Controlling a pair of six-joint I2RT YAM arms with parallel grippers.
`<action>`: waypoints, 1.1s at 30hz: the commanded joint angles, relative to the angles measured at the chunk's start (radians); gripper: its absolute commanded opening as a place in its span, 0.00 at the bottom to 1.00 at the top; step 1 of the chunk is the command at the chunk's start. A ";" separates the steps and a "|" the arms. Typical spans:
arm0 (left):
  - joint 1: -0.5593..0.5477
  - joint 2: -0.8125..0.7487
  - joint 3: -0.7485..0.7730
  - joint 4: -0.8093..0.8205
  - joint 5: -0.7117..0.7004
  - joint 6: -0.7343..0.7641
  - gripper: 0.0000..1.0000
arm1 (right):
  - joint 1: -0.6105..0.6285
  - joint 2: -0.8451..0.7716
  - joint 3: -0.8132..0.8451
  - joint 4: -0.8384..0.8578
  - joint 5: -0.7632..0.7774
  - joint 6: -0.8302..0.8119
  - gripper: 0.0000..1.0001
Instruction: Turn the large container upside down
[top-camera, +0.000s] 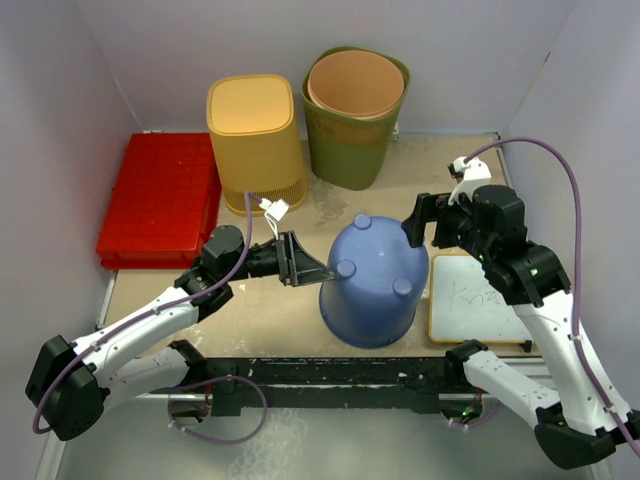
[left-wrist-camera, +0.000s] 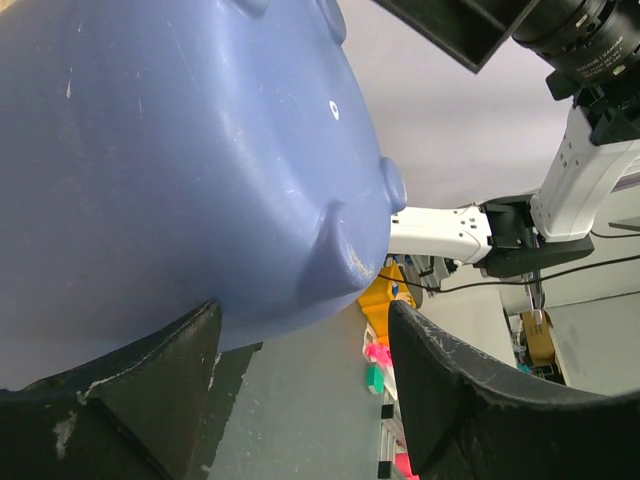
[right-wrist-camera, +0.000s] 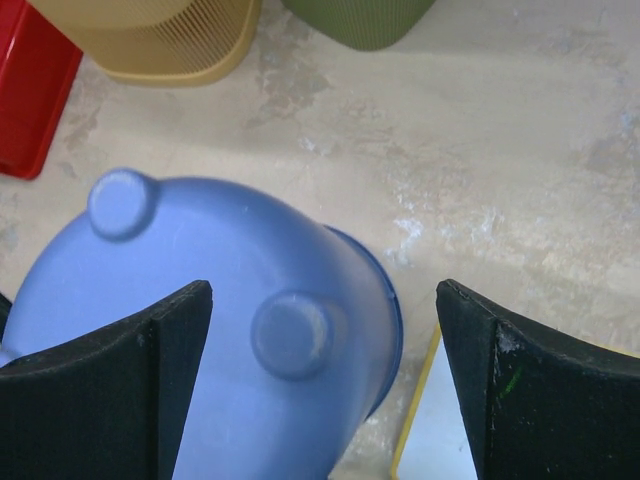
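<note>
Nearest you, the black base rail (top-camera: 330, 375) runs along the near edge of the worktop (top-camera: 275, 325), and both arms reach out from it toward the blue container (top-camera: 372, 285) in the middle. That container stands mouth down with its moulded feet (top-camera: 346, 268) uppermost, so the flip looks done or nearly done; you cannot tell whether the rim sits flat all the way round. Your left claw (top-camera: 322, 275) is partly open at the container's left wall, one finger (left-wrist-camera: 120, 390) lying along the blue plastic, with nothing clamped between the jaws. Your right claw (top-camera: 420, 225) hangs wide open and empty at the far right of the container, above the feet. The main risk is the withdrawal: if you pull the left claw back with that finger pressed against the wall, it may drag or tip the container. If the right claw drops, it may strike a foot and shove the container sideways. A slide to the right would put the rim on the whiteboard (top-camera: 475, 300); a push to the far side would send it toward the yellow bin (top-camera: 255, 140) and green bin (top-camera: 355, 150).
</note>
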 joint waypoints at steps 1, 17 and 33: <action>-0.004 -0.007 0.039 0.048 -0.013 0.021 0.65 | 0.000 -0.037 0.017 -0.073 -0.062 -0.028 0.92; -0.004 -0.014 0.038 0.035 -0.036 0.031 0.65 | 0.000 0.059 -0.092 0.120 -0.165 0.034 0.33; -0.003 0.009 0.095 -0.075 -0.093 0.110 0.65 | 0.000 0.112 0.024 0.172 -0.039 0.027 0.55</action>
